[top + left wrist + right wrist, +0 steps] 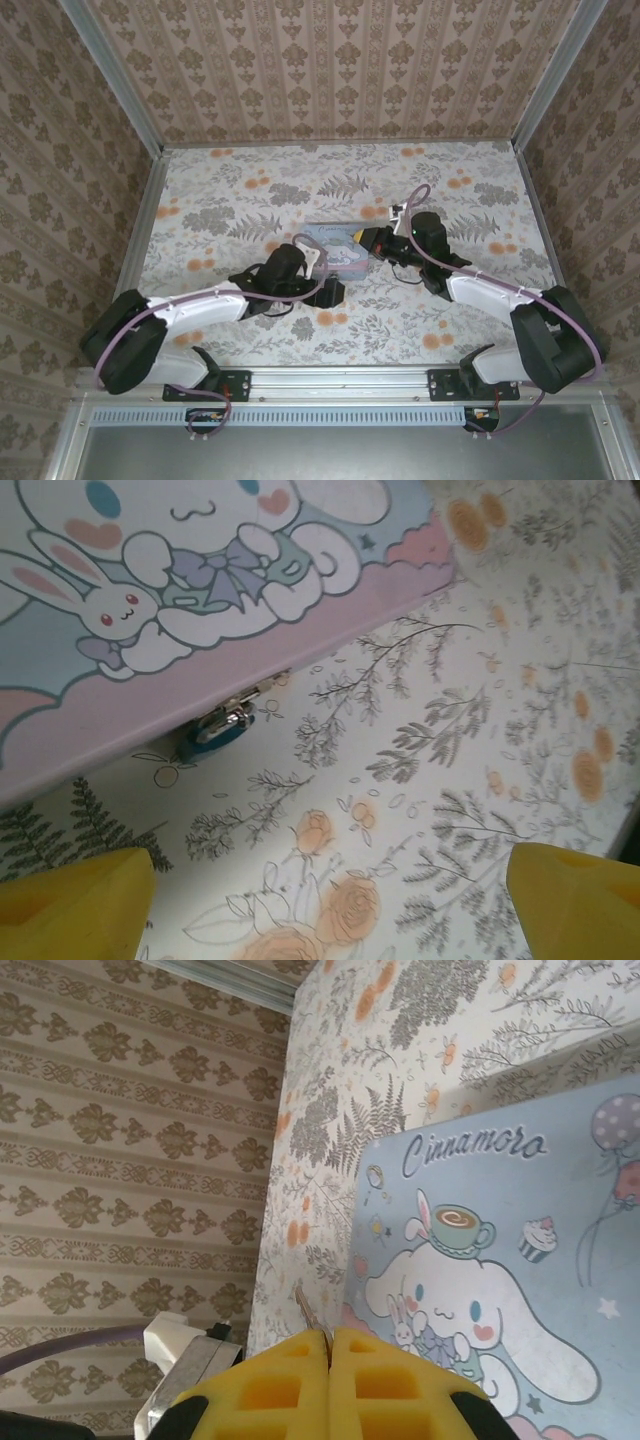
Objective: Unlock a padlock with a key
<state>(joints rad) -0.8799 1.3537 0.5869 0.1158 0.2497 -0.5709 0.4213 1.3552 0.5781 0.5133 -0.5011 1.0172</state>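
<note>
The left gripper [330, 905] hovers low, its yellow fingers [70, 905] wide apart over bare floral desk [450, 780]. Just beyond, the small padlock [222, 728] hangs at the near edge of the tin [330, 630]. At the tin's right end, the right gripper [330, 1355] has its fingers pressed together on a thin key [305, 1308]. Patterned walls [330, 60] close three sides.
</note>
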